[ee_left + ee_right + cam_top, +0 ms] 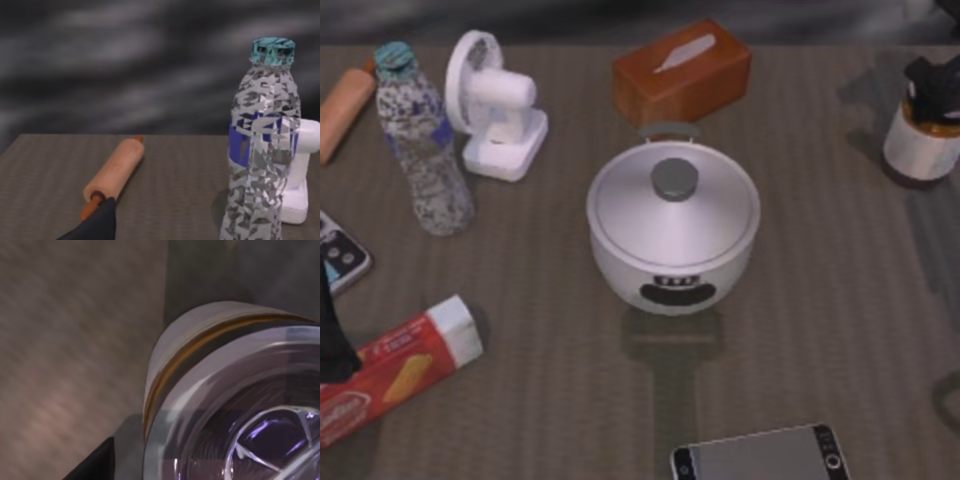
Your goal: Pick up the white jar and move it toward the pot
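I judge this to be the grasp step: my right gripper (932, 88) sits over the white jar (920, 148) at the far right edge of the top view, in the upper right of the frame. The pot (672, 225) stands at the centre of the frame, well apart from the jar, so the carrying leg is not yet done.

In the right wrist view the jar (200, 350) fills the lower right of the picture, its dark lid very close under the camera and the amber band curving just below it. Only a dark finger tip (95, 465) shows at the bottom edge, beside the jar's wall. From the top view the gripper's dark body covers the lid, so I cannot tell whether the jaws are wide, narrow or already closed on the jar.

The next move, as I read it, calls for a firm hold, a lift, then a sweep toward frame centre, stopping short of the pot's wall.

My left gripper (332, 335) is parked at the left edge, lower down, near the red biscuit pack (395, 368); I cannot tell its jaw state either.
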You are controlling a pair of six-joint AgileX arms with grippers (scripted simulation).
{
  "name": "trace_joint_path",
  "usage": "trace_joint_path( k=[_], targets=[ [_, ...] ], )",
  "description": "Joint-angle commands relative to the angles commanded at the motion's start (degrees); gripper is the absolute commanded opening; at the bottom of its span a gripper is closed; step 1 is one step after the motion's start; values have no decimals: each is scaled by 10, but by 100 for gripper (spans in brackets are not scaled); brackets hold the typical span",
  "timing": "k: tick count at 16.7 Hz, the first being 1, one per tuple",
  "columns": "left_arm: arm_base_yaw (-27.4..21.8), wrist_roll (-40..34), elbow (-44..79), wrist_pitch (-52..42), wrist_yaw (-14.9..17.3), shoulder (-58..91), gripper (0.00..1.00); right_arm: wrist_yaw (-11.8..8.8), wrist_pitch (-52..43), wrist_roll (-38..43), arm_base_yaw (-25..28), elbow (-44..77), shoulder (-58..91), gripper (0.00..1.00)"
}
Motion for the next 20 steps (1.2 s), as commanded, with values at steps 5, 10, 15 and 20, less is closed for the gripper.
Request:
trace_joint_path(
  k=[5,10,15,20],
  targets=[
    [0,0,0,0,0,0,100,0,84,4,6,-115,-30,100],
    [0,0,0,0,0,0,100,0,157,7,9,-207,-51,100],
    [0,0,0,0,0,0,100,0,158,7,9,-208,-51,92],
    [0,0,0,0,0,0,100,0,158,7,9,-208,-51,55]
  ],
)
